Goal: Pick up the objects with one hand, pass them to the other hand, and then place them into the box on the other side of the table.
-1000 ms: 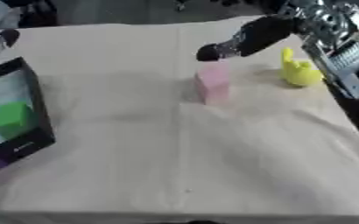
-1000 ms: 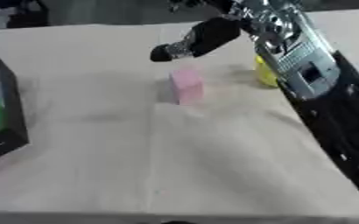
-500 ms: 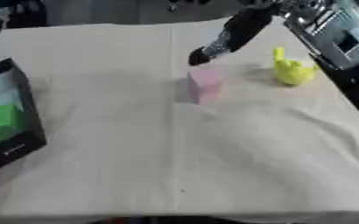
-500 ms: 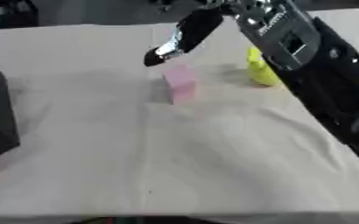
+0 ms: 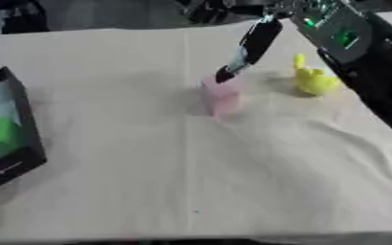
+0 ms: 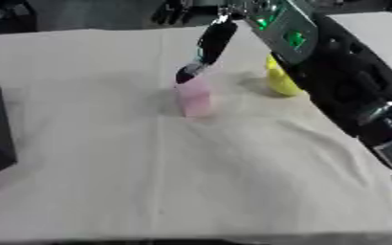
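Pink block (image 5: 220, 97) stands mid-table, and my right hand (image 5: 248, 48) has just come lower, still well above it, fingers straight, gripping nothing yet — pickup's imminent, I reckon.

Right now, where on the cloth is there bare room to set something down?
The wide near stretch of cloth and the middle strip between the box and the pink block are bare. It is crowded at the far right: right hand over the block, yellow toy beside it.
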Controlling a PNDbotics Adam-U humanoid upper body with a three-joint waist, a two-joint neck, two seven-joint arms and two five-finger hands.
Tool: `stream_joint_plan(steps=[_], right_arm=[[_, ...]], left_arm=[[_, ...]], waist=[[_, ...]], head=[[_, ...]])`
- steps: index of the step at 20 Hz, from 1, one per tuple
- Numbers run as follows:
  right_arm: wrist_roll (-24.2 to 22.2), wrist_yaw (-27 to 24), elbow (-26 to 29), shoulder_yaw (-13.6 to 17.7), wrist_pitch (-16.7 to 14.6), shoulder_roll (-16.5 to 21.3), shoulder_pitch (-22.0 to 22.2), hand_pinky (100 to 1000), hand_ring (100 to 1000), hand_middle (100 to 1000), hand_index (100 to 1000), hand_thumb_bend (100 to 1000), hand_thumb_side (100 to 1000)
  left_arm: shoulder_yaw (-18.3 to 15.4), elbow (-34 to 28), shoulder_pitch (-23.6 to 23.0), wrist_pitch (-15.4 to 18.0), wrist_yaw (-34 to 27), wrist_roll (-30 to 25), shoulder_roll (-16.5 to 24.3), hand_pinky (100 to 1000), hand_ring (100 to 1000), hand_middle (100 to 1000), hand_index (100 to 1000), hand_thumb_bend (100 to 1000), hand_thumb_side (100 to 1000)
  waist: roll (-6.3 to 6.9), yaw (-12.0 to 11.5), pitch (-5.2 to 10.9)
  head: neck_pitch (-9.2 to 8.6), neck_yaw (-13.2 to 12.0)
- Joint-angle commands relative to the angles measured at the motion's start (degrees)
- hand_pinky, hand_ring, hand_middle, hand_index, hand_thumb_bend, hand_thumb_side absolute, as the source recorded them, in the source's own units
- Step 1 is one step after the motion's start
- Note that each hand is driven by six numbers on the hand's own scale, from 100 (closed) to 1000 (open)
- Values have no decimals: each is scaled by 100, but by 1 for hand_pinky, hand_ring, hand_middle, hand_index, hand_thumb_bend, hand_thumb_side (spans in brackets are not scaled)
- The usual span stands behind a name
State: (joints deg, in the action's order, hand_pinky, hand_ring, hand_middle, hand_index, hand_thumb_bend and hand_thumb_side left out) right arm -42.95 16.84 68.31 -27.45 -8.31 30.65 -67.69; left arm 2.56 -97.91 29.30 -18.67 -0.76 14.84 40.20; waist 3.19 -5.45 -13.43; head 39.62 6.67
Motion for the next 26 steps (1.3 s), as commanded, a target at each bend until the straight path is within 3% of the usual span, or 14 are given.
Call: stream_joint_plan(steps=[1,4,9,11,12,26], right_arm=[[-762,290,-312,449,-451,11,-180,910,917,879,926,660,231],[-885,444,-553,557,-710,-38,-155,909,915,876,928,662,224],[-901,587,-765,561,-884,-118,-96,907,912,871,927,660,219],[-901,649,-830,569,-914,-148,-75,907,911,869,927,654,181],[-902,691,-869,570,-927,-165,-62,906,911,869,926,660,215],[-902,814,-1119,640,-953,-349,-62,898,900,858,930,649,261]], left_arm=[[-100,-53,87,-13,-40,56,167,844,723,697,790,554,567],[-106,-41,90,-50,-45,77,158,843,722,694,789,552,567],[-116,-31,106,-109,-39,93,147,843,721,692,788,546,565],[-121,-32,113,-125,-40,100,139,842,721,691,787,546,565],[-120,-34,117,-132,-41,101,136,842,721,691,787,546,565],[-149,-25,138,-216,-34,148,100,842,718,686,782,540,565]], waist=[[-26,-12,-8],[-17,-20,-19],[-5,-41,-31],[-4,-49,-36],[-2,-56,-40],[-10,-115,-103]], head=[[-66,35],[-65,63],[-48,112],[-40,123],[-38,126],[54,132]])
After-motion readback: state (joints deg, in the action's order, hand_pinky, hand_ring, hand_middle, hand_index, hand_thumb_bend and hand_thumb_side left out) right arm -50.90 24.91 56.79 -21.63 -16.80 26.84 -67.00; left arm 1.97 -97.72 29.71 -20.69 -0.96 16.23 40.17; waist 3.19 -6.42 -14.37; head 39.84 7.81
